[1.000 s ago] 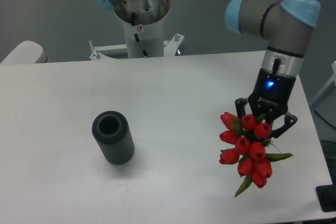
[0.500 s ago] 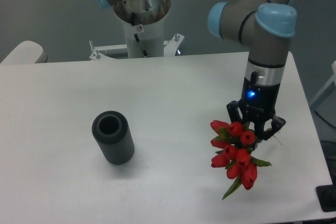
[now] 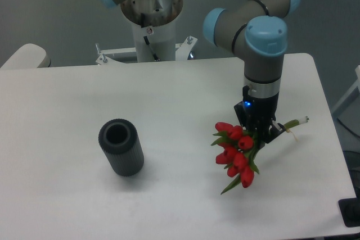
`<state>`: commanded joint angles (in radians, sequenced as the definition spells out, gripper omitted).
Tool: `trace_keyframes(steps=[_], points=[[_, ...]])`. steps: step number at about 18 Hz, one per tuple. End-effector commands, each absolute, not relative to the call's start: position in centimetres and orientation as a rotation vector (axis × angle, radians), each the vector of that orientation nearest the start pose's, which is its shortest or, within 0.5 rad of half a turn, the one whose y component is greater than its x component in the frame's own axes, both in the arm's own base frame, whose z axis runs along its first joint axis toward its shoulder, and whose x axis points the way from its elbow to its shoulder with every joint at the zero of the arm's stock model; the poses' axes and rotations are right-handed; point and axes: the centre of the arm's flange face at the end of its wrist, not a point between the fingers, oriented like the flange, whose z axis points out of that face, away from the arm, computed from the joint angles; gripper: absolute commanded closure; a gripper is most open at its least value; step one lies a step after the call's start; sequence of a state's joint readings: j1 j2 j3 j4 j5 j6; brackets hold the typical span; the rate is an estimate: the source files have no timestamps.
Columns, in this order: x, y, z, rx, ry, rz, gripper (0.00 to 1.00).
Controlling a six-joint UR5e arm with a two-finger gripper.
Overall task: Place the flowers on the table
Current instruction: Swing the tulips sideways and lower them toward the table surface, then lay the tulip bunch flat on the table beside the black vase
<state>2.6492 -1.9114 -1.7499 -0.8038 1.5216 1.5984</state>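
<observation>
The flowers, a bunch of red tulips with green leaves, hang at the right side of the white table. Their blooms point toward the front left, and the green stems stick out to the right behind the arm. My gripper points down at a slant and is shut on the bunch just above the blooms. I cannot tell whether the blooms touch the tabletop.
A dark grey ribbed cylinder vase stands at the front left, open end up, about 200 pixels left of the flowers. The robot's white base column rises behind the table's far edge. The table's right edge lies close to the stems.
The arm has swung left and lowered, carrying the flowers from the right edge toward the table's middle. The bunch has tilted, so the stems now show on the right.
</observation>
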Motion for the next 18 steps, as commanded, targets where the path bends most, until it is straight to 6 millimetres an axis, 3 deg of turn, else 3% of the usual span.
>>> trace_keyframes(steps=[5, 18], points=[[-45.0, 39.4, 26.2, -2.966, 0.793, 0.222, 0.67], [-43.8, 38.9, 23.8, -2.985, 0.801, 0.139, 0.65]])
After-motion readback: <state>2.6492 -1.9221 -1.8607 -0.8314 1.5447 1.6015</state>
